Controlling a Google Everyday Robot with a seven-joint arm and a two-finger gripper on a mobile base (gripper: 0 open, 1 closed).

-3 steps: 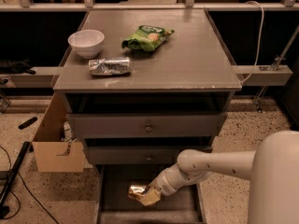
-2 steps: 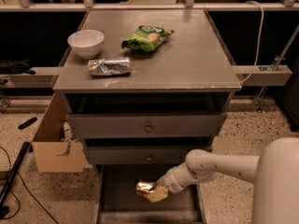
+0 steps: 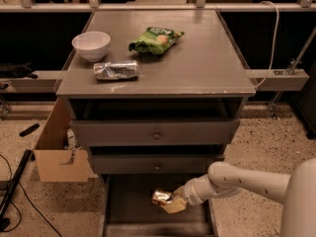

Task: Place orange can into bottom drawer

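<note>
The orange can (image 3: 161, 197), shiny orange-gold, is held on its side by my gripper (image 3: 172, 201) inside the open bottom drawer (image 3: 128, 201), a little above its dark floor. My white arm (image 3: 237, 179) reaches in from the right. The gripper is shut on the can, right of the drawer's middle. The two shallower drawers (image 3: 155, 132) with round knobs stand above it.
On the cabinet top (image 3: 207, 63) lie a white bowl (image 3: 91, 44), a silver-grey can (image 3: 116, 69) on its side and a green snack bag (image 3: 155, 39). A cardboard box (image 3: 57, 152) stands on the floor left of the cabinet. Cables lie at the far left.
My gripper with the orange can has shifted slightly to the right inside the bottom drawer.
</note>
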